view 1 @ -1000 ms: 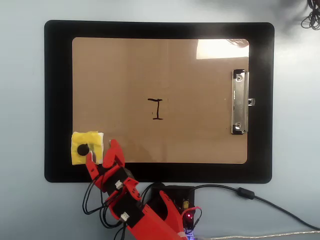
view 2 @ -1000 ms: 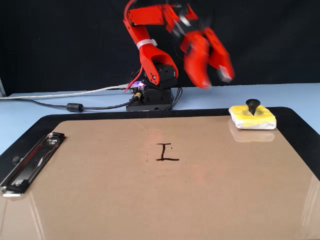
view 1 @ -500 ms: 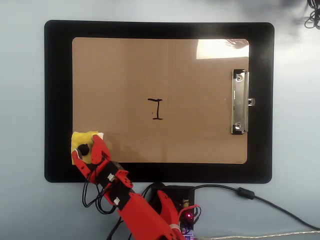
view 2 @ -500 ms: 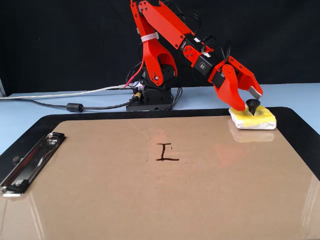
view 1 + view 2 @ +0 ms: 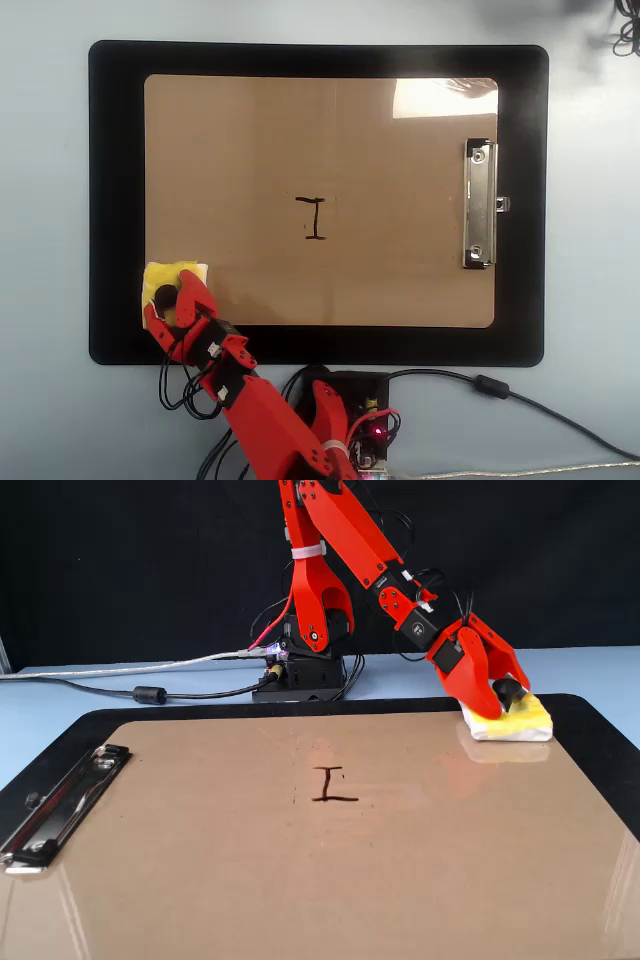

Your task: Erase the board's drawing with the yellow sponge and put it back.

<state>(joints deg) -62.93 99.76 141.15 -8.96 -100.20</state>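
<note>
With the silver metal clip (image 5: 60,805) at the board's other end and the black marker drawing (image 5: 331,784) untouched on the brown hardboard board (image 5: 300,880), the red gripper (image 5: 508,695), pinching the yellow sponge's (image 5: 520,722) black knob (image 5: 510,691), should grip squarely before lifting.

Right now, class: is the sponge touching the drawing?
Apart. The overhead view shows bare board between the sponge and the drawing.

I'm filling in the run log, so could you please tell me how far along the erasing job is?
Nothing is erased yet: the black I-shaped marker drawing is intact on the brown hardboard clipboard. In hand: the red hand is at the black knob of the square yellow sponge at the clipboard's corner. Left: wiping and returning the sponge.
</note>
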